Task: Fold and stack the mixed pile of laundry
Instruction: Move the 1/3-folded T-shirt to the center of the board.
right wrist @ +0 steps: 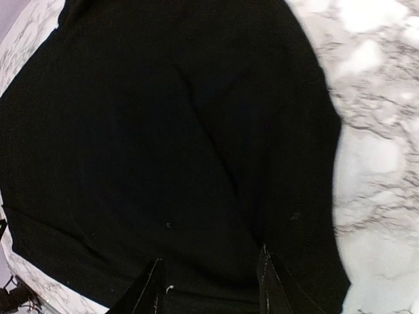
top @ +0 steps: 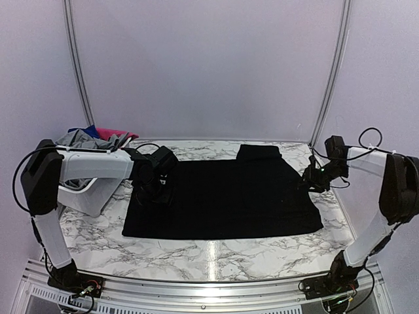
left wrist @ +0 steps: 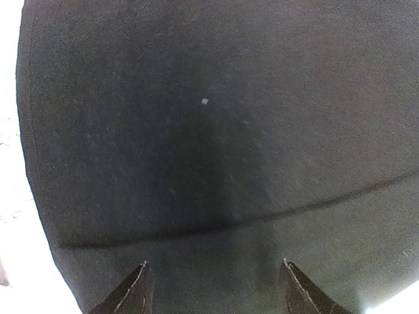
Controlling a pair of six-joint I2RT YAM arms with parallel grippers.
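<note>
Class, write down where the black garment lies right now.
Top view: the black garment lies spread flat midway across the table, right of the white basket.
</note>
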